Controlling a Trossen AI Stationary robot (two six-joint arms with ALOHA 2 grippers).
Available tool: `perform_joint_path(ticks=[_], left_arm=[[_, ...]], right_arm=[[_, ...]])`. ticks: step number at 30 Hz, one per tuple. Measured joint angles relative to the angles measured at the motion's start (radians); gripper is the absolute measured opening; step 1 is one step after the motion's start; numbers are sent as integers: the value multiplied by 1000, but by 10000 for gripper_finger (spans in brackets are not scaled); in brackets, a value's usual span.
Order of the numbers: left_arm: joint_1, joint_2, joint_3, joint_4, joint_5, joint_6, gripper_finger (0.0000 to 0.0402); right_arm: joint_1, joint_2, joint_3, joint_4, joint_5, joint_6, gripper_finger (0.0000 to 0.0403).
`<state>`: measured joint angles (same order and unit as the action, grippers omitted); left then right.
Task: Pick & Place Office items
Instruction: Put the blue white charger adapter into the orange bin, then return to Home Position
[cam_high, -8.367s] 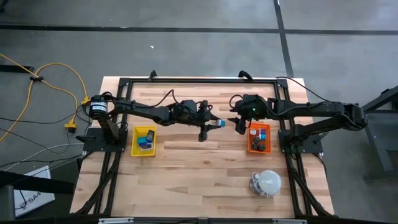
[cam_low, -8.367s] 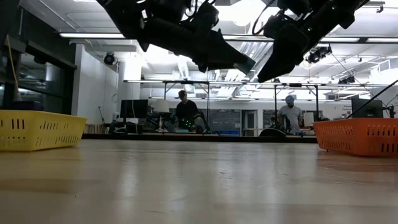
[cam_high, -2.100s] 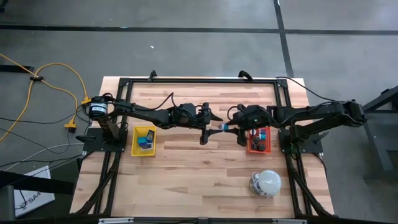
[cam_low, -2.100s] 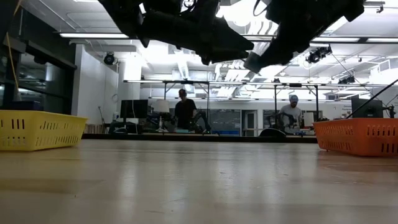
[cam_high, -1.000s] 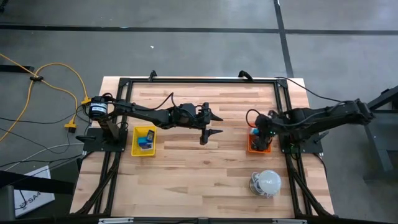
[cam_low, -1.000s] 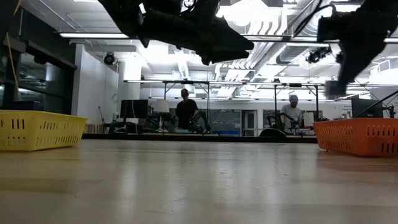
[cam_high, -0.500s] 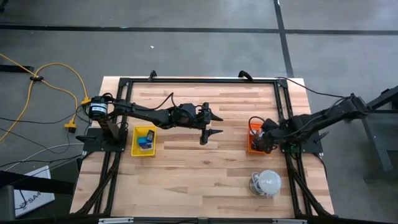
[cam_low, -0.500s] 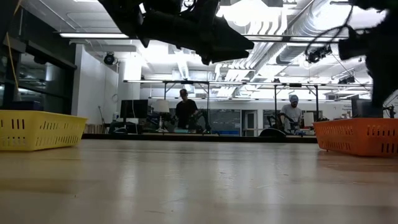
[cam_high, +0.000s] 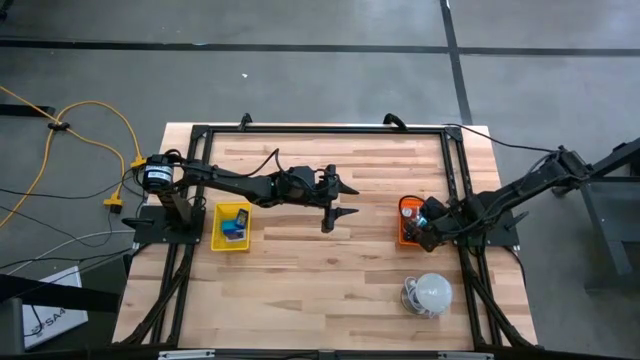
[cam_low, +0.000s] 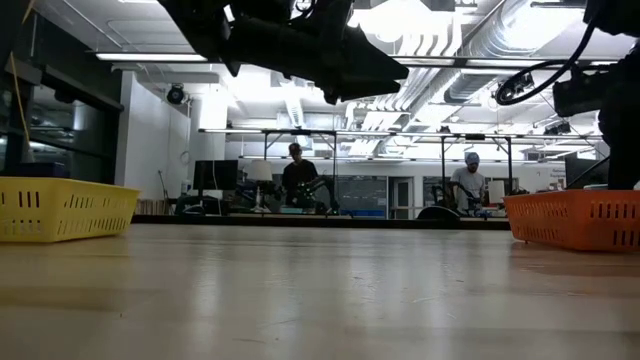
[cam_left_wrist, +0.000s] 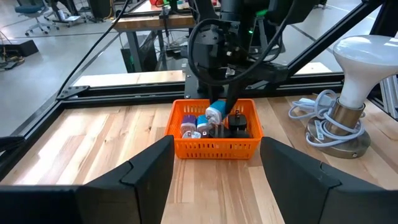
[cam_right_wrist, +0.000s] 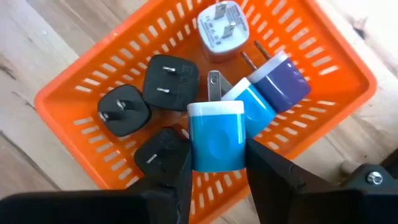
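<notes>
The office items are small plug adapters. My right gripper (cam_right_wrist: 216, 163) hangs over the orange tray (cam_high: 403, 238), shut on a blue adapter with a white end (cam_right_wrist: 216, 134); the left wrist view shows that adapter (cam_left_wrist: 216, 114) at the tray's rim height. In the tray lie black adapters (cam_right_wrist: 170, 81), a white one (cam_right_wrist: 222, 28) and a blue and a purple one (cam_right_wrist: 281, 84). My left gripper (cam_high: 336, 200) waits open in the air over the table's middle. The yellow tray (cam_high: 232, 227) holds a few blue pieces. My right gripper pinches the blue adapter by its two opposite flat sides (cam_right_wrist: 198, 149) between the two fingers (cam_right_wrist: 166, 180). The fingers come from above, pointing down into the orange tray. The adapter's white end points away from the wrist. Whether it touches the pieces below, I cannot tell.
A white dome lamp with a coiled cable (cam_high: 430, 292) stands near the table's near right corner, just in front of the orange tray. A black frame (cam_high: 320, 128) runs around the table. Bare wood lies between the two trays. People stand in the room behind (cam_low: 297, 180).
My right gripper, shut on the blue adapter, has moved toward the table's right and near side and stands lower over the orange tray, while its arm has drawn back to the right. The left gripper has opened wider and risen slightly.
</notes>
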<state>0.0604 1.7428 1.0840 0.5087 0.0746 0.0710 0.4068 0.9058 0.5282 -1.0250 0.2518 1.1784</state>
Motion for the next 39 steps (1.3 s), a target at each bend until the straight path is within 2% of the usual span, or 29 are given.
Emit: perform_joint_path(ticks=[16,31,35,39], left_arm=[[0,0,0,0,0,0,232],[0,0,0,1,0,-46,232],[0,0,0,1,0,-46,232],[0,0,0,1,0,-46,232]], right_arm=[[0,0,0,-3,-16,-1,192],[-1,0,0,32,-48,-47,192],[-1,-2,5,34,-79,-87,188],[-3,-2,34,34,-62,-135,183]])
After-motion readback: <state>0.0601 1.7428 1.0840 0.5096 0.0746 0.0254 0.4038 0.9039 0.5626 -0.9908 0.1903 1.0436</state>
